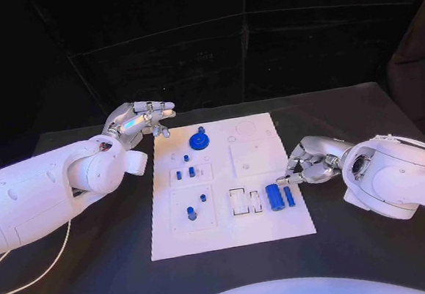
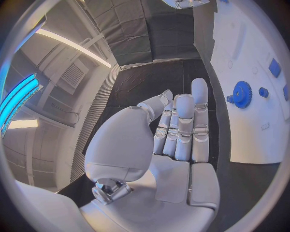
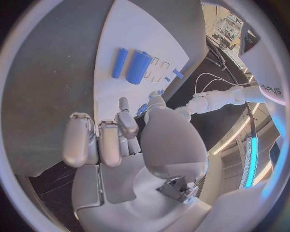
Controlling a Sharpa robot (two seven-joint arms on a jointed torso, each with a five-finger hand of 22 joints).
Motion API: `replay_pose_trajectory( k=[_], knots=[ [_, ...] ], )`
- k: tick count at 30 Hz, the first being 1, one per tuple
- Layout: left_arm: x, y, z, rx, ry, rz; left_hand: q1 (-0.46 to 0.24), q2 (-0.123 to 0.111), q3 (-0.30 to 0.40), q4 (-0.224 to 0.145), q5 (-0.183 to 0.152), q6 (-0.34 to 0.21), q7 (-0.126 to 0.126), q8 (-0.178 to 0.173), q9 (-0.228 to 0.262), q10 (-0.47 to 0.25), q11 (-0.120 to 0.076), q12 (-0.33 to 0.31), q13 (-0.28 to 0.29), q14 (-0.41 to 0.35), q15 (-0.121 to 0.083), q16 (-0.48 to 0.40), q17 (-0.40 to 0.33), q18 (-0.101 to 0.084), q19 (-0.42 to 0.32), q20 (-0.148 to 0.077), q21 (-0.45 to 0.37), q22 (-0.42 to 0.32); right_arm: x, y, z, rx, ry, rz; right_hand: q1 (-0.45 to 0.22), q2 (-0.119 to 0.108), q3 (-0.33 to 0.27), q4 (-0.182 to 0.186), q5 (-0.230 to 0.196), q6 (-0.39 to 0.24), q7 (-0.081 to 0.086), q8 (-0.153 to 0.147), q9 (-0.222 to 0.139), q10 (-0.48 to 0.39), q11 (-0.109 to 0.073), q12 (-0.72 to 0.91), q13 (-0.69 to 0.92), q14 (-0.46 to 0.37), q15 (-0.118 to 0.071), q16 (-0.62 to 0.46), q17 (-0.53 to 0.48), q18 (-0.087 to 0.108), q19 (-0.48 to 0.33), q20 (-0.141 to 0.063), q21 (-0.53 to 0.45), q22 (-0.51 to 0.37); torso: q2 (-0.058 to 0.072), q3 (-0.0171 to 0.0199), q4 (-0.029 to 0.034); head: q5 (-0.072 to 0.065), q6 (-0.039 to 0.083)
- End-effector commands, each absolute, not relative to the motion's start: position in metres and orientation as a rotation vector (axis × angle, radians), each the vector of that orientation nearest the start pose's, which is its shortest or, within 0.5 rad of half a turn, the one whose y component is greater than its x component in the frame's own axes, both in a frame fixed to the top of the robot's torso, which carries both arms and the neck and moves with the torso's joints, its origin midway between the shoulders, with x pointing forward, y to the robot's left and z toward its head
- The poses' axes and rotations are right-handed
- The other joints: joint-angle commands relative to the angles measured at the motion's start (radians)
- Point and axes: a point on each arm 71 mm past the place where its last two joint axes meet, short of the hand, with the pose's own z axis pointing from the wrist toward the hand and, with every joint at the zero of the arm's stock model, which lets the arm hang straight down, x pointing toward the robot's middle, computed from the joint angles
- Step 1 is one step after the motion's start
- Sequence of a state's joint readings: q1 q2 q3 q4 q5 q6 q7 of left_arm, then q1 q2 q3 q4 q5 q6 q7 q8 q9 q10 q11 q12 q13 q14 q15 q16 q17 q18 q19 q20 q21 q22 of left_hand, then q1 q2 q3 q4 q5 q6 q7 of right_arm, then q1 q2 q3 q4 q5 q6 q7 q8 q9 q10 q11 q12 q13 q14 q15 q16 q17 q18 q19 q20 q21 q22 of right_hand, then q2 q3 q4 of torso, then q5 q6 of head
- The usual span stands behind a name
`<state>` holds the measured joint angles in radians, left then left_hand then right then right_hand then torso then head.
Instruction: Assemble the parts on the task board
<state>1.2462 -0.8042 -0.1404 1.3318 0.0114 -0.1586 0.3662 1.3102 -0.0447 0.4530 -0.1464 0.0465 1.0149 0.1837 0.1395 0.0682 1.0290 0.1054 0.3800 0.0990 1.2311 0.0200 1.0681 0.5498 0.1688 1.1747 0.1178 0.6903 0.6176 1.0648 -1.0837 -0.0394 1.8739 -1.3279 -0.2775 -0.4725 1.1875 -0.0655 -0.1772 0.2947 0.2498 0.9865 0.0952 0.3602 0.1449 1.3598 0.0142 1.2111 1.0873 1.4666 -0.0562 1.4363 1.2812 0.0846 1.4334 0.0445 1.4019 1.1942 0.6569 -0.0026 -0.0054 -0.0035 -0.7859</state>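
The white task board (image 1: 229,226) lies in the middle of the table. A blue gear (image 1: 199,141) (image 2: 242,94) sits near its far end, and several small blue pegs (image 1: 179,174) stand in the plates on its left half. A thick blue cylinder (image 1: 274,197) (image 3: 138,66) and a thinner one (image 1: 289,196) (image 3: 120,63) lie side by side near its right edge. My left hand (image 1: 140,120) (image 2: 181,125) hovers off the board's far left corner, fingers stretched out, holding nothing. My right hand (image 1: 309,163) (image 3: 115,140) sits at the board's right edge beside the cylinders, fingers curled in, with no part seen in it.
Empty rectangular slots (image 1: 246,201) lie just left of the cylinders. One blank white square plate occupies the board's far right. A white cable (image 1: 38,271) trails across the black table under my left arm.
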Motion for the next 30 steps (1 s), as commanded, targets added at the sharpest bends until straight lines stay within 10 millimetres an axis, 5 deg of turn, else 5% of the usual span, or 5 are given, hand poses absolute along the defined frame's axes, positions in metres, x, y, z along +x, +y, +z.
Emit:
replay_pose_trajectory(
  k=[1,8,30],
  knots=[
    [0.516,0.242,-0.202,-1.114,1.514,-1.508,-0.013,0.001,-0.007,0.002,0.005,-0.010,0.000,0.007,-0.001,-0.007,0.002,0.008,-0.001,-0.008,-0.001,-0.003,-0.002,0.013,-0.007,-0.001,-0.005,0.001,0.390,-0.229,-0.231,0.141,2.053,0.397,-0.015,0.002,-0.008,-0.001,-0.004,0.004,-0.008,0.013,0.008,0.002,-0.007,0.006,0.006,0.058,-0.008,0.006,0.008,-0.015,0.010,-0.002,0.006,0.007,0.001,0.0002,0.0031,-0.002,-0.002],
    [0.515,0.242,-0.203,-1.115,1.518,-1.509,-0.013,0.001,-0.007,0.002,0.005,-0.010,0.000,0.007,-0.001,-0.007,0.002,0.008,-0.001,-0.008,-0.001,-0.003,-0.002,0.013,-0.007,-0.001,-0.005,0.001,0.389,-0.214,-0.238,0.098,2.057,0.402,-0.017,-0.003,-0.011,-0.002,-0.003,0.000,-0.009,0.018,0.012,0.004,-0.007,0.014,0.019,0.059,-0.009,0.009,0.014,-0.016,0.011,-0.003,0.008,0.012,0.001,-0.0019,-0.0008,0.003,-0.007],
    [0.515,0.242,-0.204,-1.119,1.527,-1.508,-0.015,0.001,-0.008,0.003,0.005,-0.010,0.000,0.007,0.000,-0.008,0.002,0.008,-0.001,-0.008,-0.001,-0.002,-0.002,0.013,-0.007,-0.001,-0.005,0.001,0.390,-0.191,-0.255,-0.005,2.069,0.332,0.027,-0.011,-0.004,-0.007,0.029,-0.022,-0.007,0.041,0.036,-0.003,-0.006,0.016,0.039,0.058,-0.007,0.015,0.027,-0.018,0.013,-0.002,0.014,0.025,0.000,-0.0026,0.0010,-0.001,-0.016]
  ],
)
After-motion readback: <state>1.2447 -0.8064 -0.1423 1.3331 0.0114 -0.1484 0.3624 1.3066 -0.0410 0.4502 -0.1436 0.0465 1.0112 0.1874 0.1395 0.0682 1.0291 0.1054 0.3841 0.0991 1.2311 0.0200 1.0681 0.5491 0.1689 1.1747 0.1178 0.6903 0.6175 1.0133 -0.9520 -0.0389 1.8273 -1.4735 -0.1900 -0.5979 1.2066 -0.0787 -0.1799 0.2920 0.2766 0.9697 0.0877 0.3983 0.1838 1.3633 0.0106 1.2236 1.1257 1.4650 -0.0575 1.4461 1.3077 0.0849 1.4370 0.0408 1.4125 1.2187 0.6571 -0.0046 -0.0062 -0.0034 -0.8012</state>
